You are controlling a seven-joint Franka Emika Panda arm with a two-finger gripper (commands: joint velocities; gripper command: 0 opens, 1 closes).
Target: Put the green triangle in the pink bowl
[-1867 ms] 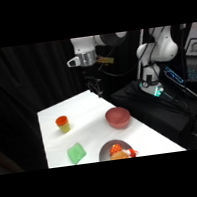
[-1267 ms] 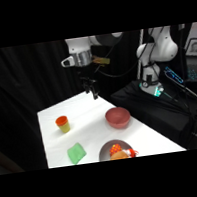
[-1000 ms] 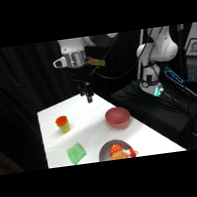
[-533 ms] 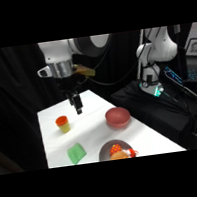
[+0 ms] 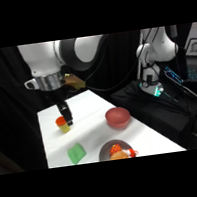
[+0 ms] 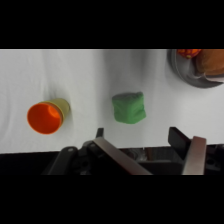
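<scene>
Wrist view has the green triangle [image 6: 129, 106] sitting on the white surface [image 6: 90, 75], right ahead of the open, empty jaws. The orange cup [image 6: 46, 116] is off to one side, so I'd centre over the triangle before dropping. The pink bowl [image 5: 117, 117] waits well apart.

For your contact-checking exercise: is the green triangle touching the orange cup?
Apart. The wrist view shows bare white table between the green triangle and the orange cup.
</scene>
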